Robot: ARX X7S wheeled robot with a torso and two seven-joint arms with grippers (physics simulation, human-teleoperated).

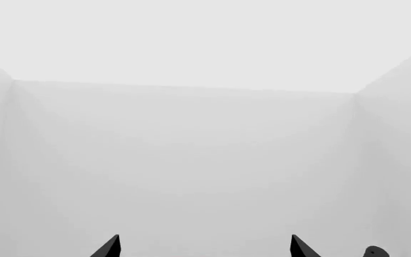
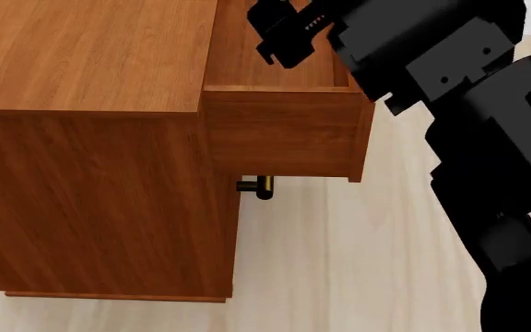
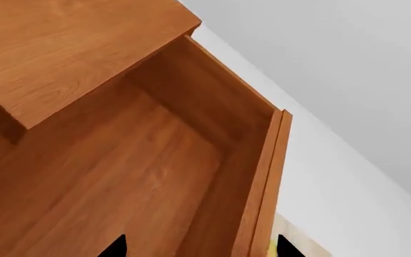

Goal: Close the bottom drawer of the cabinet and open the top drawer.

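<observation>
Head view writing: no brand, label or readable lettering is showing on any surface.
Right hand [image 2: 279, 31]: it is hovering over the open top drawer [image 2: 284, 131], near that drawer's far side; its dark fingertips [image 3: 116, 247] are standing apart in the right wrist view, gripping nothing and touching nothing.
Left hand [image 1: 204, 249]: its two dark fingertips [image 1: 109, 247] are standing wide apart with only pale grey wall between them, so it is holding nothing.
Cabinet [image 2: 90, 173]: it is filling the left of the head view, its flat top serving as the worktop [image 2: 90, 48].
Top drawer: it is sticking out past the worktop's right edge, its inside bare wood.
Brass handle [image 2: 256, 187]: it is peeking out below the top drawer, on a lower drawer front lying flush with the cabinet; which lower drawer cannot be told.
Floor [image 2: 358, 263]: pale planks are running beneath the cabinet.
</observation>
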